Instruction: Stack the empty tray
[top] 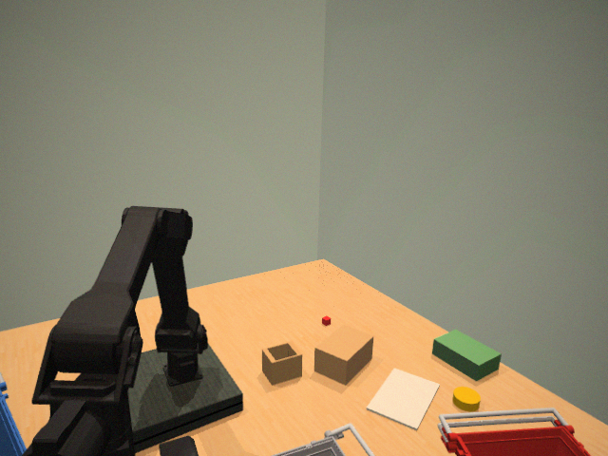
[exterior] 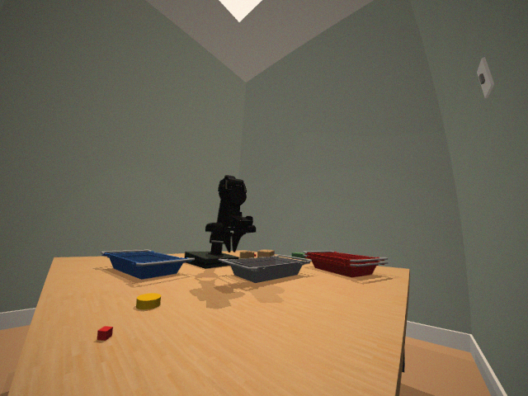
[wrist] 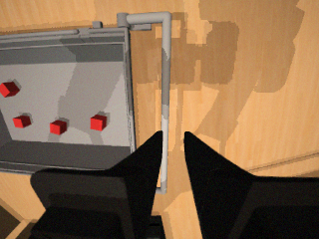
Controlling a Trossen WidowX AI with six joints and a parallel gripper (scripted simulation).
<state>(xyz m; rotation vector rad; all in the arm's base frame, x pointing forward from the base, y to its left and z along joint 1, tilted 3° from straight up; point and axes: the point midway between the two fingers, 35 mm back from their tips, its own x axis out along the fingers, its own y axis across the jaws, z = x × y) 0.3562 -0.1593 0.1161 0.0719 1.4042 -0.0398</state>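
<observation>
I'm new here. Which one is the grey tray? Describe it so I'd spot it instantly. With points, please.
On the wooden table [exterior: 256, 341], find the black robot arm [top: 140, 250] [exterior: 225, 209]. The grey tray [exterior: 266, 271] [wrist: 100, 77] sits between a blue tray [top: 9, 422] [exterior: 147, 269] and a red one [top: 510, 444] [exterior: 341, 265]. Unlike those neighbours, it's grey, with small red blocks [wrist: 98, 122] visible inside.

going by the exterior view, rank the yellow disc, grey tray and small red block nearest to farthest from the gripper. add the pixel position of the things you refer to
1. Grey plastic tray [top: 313, 448] [exterior: 266, 272] [wrist: 95, 75]: just below the gripper [exterior: 231, 250] [wrist: 172, 135].
2. Yellow disc [exterior: 148, 300]: front left on the table.
3. Small red block [exterior: 105, 333]: beyond the disc, nearest the camera.
</observation>
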